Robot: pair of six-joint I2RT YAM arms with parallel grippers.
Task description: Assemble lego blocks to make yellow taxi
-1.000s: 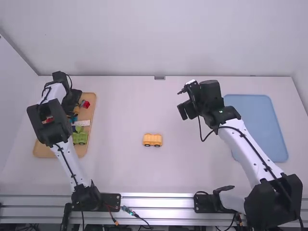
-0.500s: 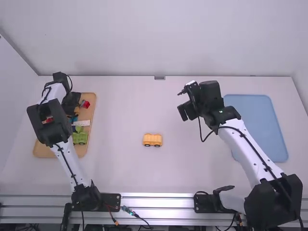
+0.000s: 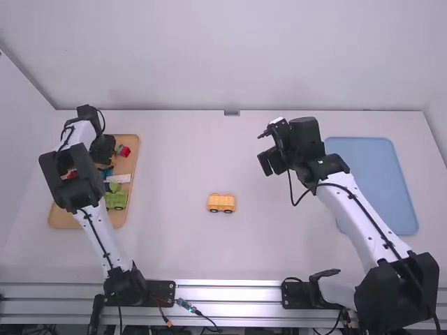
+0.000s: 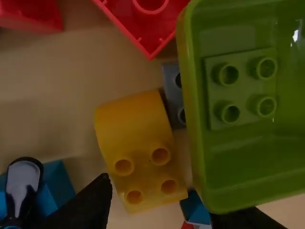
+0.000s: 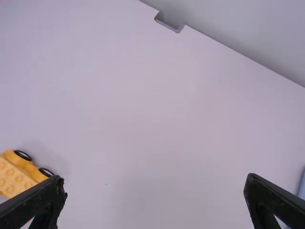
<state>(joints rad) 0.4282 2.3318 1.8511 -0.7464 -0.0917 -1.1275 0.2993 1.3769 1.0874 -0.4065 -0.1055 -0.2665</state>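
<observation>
Holding its fingers apart over the tan tray point(image 3: 63, 220), the left gripper point(image 3: 103, 148) is pointing at a curved yellow block point(image 4: 133, 129); the right gripper point(image 3: 271, 161) is hanging wide open; a yellow wheeled block point(image 3: 221, 202) is resting between them on the tabletop point(image 3: 167, 244).

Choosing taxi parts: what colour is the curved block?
The curved block is yellow, clearest in the left wrist view.

An orange-yellow plastic wheeled block point(image 3: 221, 202) stood upright near the middle of the white table point(image 3: 164, 167), its studs facing up, its long side running left to right, 2 black-tyred wheels showing along its near side. A glossy yellow plastic curved block point(image 4: 136, 124), smooth and rounded at 1 end, with 4 studs at the other, lay separate from it, studs up, in the tan tray point(image 3: 64, 219) on the left.
</observation>
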